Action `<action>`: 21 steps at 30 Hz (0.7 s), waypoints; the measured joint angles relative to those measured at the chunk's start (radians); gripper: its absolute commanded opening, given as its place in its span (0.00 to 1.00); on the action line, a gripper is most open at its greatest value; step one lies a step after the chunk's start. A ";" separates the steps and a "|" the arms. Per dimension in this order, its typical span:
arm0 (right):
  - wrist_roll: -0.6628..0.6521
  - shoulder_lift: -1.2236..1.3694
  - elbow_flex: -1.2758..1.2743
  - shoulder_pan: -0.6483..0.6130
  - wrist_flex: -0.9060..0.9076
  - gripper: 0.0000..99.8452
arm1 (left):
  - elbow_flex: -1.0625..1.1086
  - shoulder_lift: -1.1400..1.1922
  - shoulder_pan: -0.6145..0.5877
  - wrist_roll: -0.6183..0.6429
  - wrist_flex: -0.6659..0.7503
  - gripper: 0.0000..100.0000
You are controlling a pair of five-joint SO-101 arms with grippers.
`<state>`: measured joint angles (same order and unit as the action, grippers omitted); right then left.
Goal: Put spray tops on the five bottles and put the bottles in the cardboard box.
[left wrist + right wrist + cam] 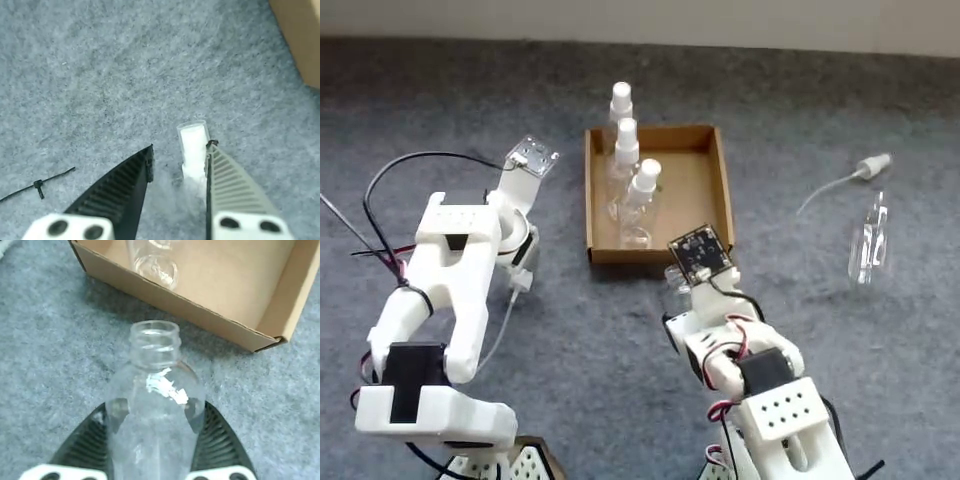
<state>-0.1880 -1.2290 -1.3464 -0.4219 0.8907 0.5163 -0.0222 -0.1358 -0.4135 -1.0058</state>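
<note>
The cardboard box (725,190) sits at the table's middle, with three clear bottles (640,200) wearing white spray tops inside it. My right gripper (155,412) is shut on an uncapped clear bottle (155,385), whose open mouth points at the box's near wall (165,297). In the high view this gripper (675,290) is just in front of the box. My left gripper (179,150) is open, low over the carpet left of the box. A white spray top (194,145) rests against its light finger. Another clear bottle (870,240) and a loose spray top (872,163) lie far right.
Grey carpet covers the table. A black cable tie (37,187) lies on it near my left gripper, and a box corner (300,35) is close by. Black cables (380,210) loop beside the left arm. Open carpet stretches between the box and the far-right bottle.
</note>
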 measured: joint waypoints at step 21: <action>-0.054 -0.565 -0.115 -0.002 0.137 0.00 | -0.020 0.094 0.031 -0.003 -0.051 0.00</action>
<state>-0.2417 -1.7937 -1.4615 -0.4235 1.0273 0.4964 0.0713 -0.1051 -0.4166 -1.0564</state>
